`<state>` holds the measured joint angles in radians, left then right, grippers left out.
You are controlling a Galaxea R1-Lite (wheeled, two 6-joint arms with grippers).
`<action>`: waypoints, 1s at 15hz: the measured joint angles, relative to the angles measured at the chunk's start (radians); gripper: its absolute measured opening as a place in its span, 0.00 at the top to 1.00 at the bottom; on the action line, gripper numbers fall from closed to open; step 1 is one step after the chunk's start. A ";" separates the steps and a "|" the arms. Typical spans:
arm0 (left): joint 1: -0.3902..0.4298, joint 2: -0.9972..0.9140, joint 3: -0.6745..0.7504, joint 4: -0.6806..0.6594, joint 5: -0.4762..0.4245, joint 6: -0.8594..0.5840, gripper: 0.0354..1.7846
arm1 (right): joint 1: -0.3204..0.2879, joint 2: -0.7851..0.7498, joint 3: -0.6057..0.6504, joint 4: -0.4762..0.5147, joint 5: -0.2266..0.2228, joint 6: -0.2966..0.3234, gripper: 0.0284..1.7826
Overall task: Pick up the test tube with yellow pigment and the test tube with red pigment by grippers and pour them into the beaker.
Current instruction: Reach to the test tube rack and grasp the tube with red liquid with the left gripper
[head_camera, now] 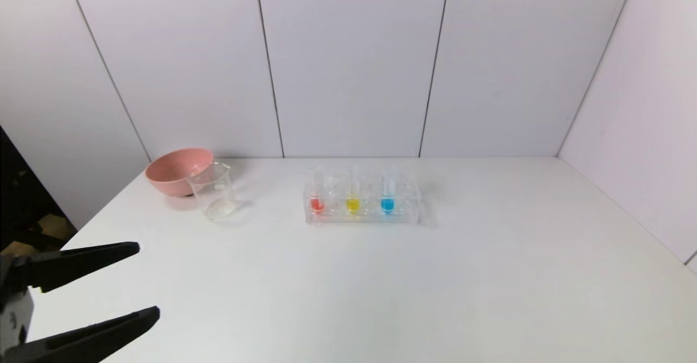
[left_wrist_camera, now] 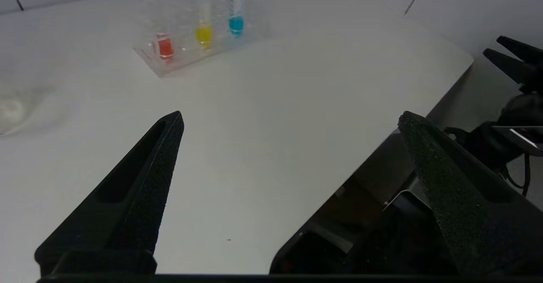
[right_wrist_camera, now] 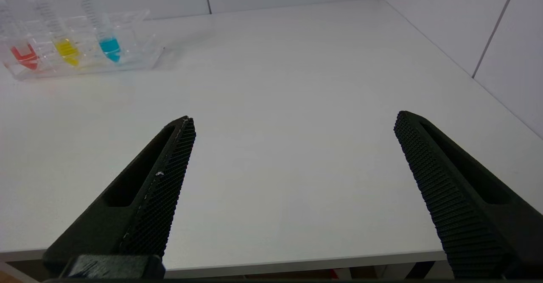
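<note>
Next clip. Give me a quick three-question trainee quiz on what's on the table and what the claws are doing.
1. True or false: the red tube stands in the rack.
2. Which tube stands between the red one and the blue tube?
3. The beaker is: A) in the left claw B) beside the pink bowl C) inside the rack.

Key: 1 true; 2 the yellow tube; 3 B. The right claw hangs open too.

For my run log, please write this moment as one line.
stage: before pickup | left gripper: open, near table edge | right gripper: open | red tube, yellow tube: in rack | beaker: beside bowl
</note>
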<state>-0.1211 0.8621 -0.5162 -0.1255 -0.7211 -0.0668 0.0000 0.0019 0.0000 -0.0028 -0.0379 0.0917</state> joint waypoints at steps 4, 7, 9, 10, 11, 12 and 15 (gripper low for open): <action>-0.182 0.275 -0.081 -0.056 0.193 0.002 0.01 | 0.000 0.000 0.000 0.000 0.000 0.000 0.04; -0.318 0.520 -0.146 -0.212 0.466 -0.068 0.01 | 0.000 0.000 0.000 0.000 0.000 0.000 0.04; -0.391 0.669 -0.211 -0.299 0.657 -0.118 0.01 | 0.000 0.000 0.000 0.000 0.000 0.000 0.04; -0.423 0.741 -0.258 -0.327 0.759 -0.135 0.01 | 0.000 0.000 0.000 0.000 0.000 0.000 0.04; -0.448 0.795 -0.301 -0.344 0.846 -0.141 0.01 | 0.000 0.000 0.000 0.000 0.000 0.000 0.04; -0.473 0.851 -0.347 -0.350 0.942 -0.145 0.01 | 0.000 0.000 0.000 0.000 0.000 0.000 0.04; -0.512 0.974 -0.459 -0.357 1.130 -0.149 0.01 | 0.000 0.000 0.000 0.000 0.000 0.000 0.04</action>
<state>-0.6334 1.8362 -0.9751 -0.4830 0.4087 -0.2153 0.0000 0.0019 0.0000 -0.0023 -0.0379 0.0917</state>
